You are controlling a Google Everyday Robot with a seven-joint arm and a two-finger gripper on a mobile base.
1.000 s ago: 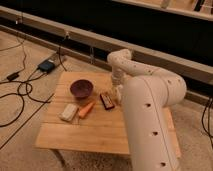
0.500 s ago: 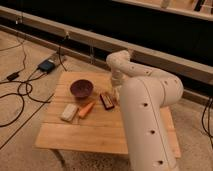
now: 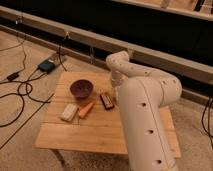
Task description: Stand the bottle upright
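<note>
No whitish bottle shows in the camera view; it is hidden or out of view. My white arm [image 3: 142,100] rises from the lower right, bends at an elbow [image 3: 120,62] and reaches down to the wooden table [image 3: 80,135]. My gripper [image 3: 115,94] is at the arm's lower end, low over the table's middle, just right of a dark flat packet [image 3: 106,100]. The arm's own links cover most of it.
On the table stand a dark purple bowl [image 3: 81,88], an orange carrot-like item [image 3: 86,109] and a flat pale rectangular block [image 3: 69,112]. Cables and a dark power box [image 3: 47,66] lie on the floor at left. A low wall runs behind the table.
</note>
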